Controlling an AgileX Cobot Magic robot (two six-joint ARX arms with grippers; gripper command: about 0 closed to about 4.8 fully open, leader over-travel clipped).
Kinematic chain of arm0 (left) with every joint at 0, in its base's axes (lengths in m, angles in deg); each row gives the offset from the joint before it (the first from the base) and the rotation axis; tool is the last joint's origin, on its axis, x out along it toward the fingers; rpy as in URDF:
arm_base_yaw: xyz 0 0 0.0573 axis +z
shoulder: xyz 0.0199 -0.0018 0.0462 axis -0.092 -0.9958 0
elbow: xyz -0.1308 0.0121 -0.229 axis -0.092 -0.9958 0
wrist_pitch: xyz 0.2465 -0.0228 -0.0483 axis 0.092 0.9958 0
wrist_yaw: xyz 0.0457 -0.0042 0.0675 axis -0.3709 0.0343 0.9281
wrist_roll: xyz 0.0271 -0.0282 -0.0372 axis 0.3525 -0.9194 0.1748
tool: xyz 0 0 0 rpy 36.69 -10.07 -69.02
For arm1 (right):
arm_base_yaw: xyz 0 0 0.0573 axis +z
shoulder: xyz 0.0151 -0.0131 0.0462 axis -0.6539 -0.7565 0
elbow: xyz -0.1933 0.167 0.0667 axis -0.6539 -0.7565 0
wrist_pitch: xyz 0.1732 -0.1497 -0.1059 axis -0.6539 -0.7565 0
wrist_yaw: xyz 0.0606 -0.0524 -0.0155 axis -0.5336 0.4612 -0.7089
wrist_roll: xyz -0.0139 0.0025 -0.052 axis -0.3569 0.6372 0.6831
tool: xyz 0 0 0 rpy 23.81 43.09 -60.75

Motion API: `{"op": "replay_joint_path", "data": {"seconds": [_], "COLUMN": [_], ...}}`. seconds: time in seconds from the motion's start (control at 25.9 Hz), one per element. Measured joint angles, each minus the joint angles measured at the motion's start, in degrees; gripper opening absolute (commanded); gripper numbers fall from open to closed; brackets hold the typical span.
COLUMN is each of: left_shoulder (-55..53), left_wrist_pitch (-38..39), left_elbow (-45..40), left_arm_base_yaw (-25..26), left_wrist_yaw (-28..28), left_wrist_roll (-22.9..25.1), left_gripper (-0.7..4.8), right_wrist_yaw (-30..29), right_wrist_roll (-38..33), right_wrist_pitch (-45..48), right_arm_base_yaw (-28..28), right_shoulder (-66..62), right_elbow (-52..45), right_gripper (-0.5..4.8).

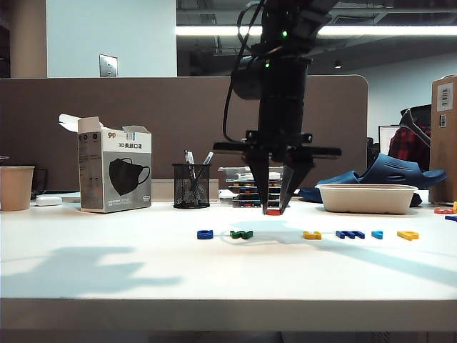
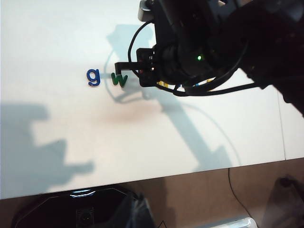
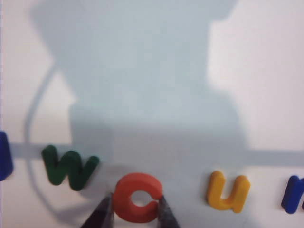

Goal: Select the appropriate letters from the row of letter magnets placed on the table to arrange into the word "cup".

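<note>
Red-orange "c" (image 3: 135,204) in right tool (image 3: 135,214) (left unseen)

We read this as an office: white counter (image 1: 107,279) backed by a grey cubicle partition (image 1: 143,121), mesh pen cup (image 1: 191,186) with pens, paper cup (image 1: 16,187), box of face masks (image 1: 114,171), stacked desk trays (image 1: 246,187). Strip ceiling lights (image 1: 371,31) run across an open workspace behind.
</note>
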Motion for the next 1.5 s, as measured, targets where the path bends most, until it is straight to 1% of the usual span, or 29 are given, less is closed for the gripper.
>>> {"op": "replay_joint_path", "data": {"seconds": [0.23, 0.35, 0.66, 0.89, 1.04, 1.2, 1.5], "left_shoulder": [0.0, 0.0, 0.0, 0.0, 0.0, 0.0, 0.0], "left_wrist_pitch": [0.0, 0.0, 0.0, 0.0, 0.0, 0.0, 0.0], "left_elbow": [0.0, 0.0, 0.0, 0.0, 0.0, 0.0, 0.0], "left_arm_base_yaw": [0.0, 0.0, 0.0, 0.0, 0.0, 0.0, 0.0], "left_wrist_yaw": [0.0, 0.0, 0.0, 0.0, 0.0, 0.0, 0.0], "left_wrist_roll": [0.0, 0.0, 0.0, 0.0, 0.0, 0.0, 0.0], "left_gripper": [-0.05, -0.05, -0.05, -0.05, -0.05, -0.05, -0.05], "right_wrist_yaw": [-2.5, -2.5, -2.5, -2.5, -1.9, -1.8, -1.5], "right_wrist_roll": [-0.2, -0.7, -2.8, -4.8, -5.7, -6.3, -6.4], "right_wrist_pitch": [-1.6, -3.4, -4.7, -5.3, -4.9, -4.0, 0.8], "right_arm_base_yaw": [0.6, 1.9, 6.1, 10.3, 11.7, 12.6, 13.0], "right_shoulder": [1.8, 3.1, 4.1, 4.1, 4.2, 4.1, 4.2], "right_elbow": [0.4, 0.4, 0.4, 0.4, -1.1, -4.9, -9.1], "right_gripper": [0.94, 0.94, 0.94, 0.94, 0.94, 0.94, 0.94]}}
